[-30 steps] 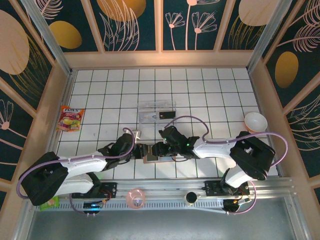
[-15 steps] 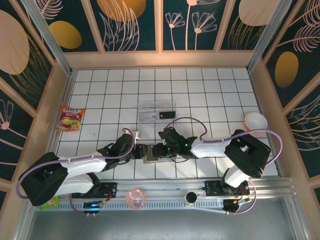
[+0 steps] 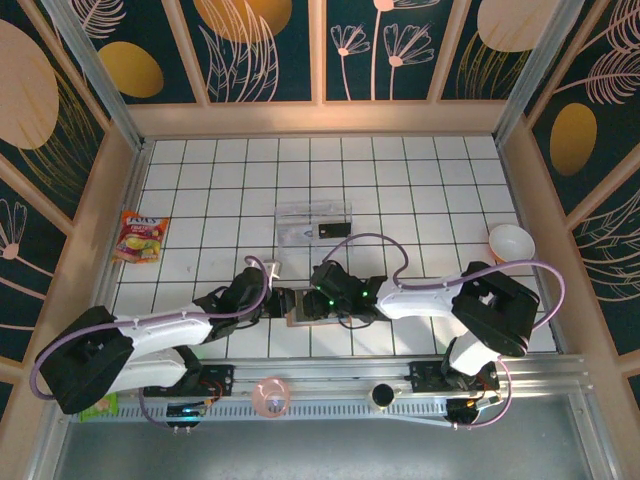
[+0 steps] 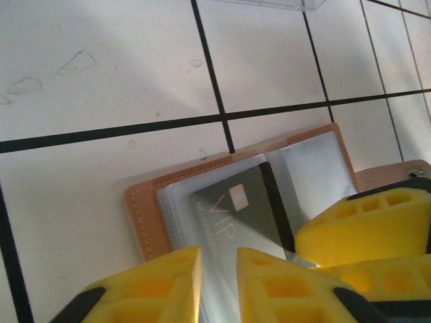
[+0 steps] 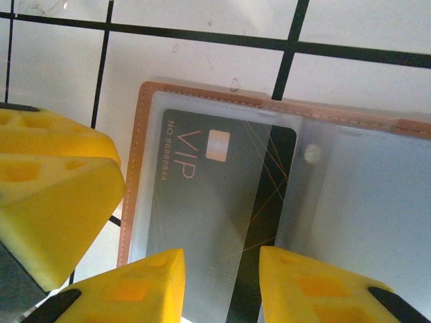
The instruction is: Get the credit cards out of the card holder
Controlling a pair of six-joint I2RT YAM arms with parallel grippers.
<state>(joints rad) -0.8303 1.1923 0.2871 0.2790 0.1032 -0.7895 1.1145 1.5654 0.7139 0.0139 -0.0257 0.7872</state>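
From above, left gripper and right gripper meet over the open tan leather bifold card holder, front-centre. Left wrist: fingers still a little apart over its clear plastic sleeve, closing but not gripping it yet. Right wrist: jaws apart, straddling the dark grey VIP credit card tucked inside.

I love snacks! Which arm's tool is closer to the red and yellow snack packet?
Left. The left tool is at the wallet's left end, right of the packet; the right tool is farther right, over the wallet's middle.
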